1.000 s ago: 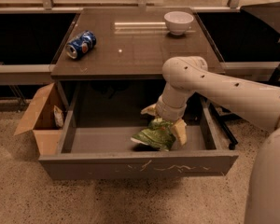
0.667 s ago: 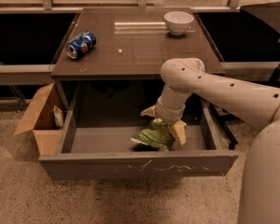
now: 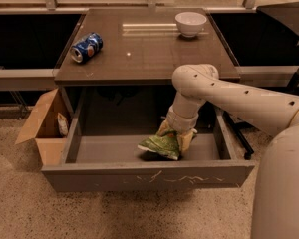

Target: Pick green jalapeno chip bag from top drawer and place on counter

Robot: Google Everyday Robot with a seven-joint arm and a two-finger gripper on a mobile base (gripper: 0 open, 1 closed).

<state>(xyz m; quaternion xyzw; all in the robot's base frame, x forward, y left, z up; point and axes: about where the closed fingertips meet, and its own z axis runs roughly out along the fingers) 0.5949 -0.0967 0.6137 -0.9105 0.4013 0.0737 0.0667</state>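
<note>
The green jalapeno chip bag lies crinkled in the open top drawer, right of its middle, near the front panel. My gripper reaches down into the drawer from the right. Its yellowish fingers are closing on the bag's upper right end. The bag's lower edge looks just off the drawer floor, with a shadow under it. The counter is the dark glossy tabletop above the drawer. My white arm bends over the counter's front right corner.
A blue soda can lies on its side at the counter's left. A white bowl stands at the back right. An open brown cardboard box sits on the floor left of the drawer.
The arm's elbow has shifted slightly left. The gripper and the bag stay at almost the same spot in the drawer.
</note>
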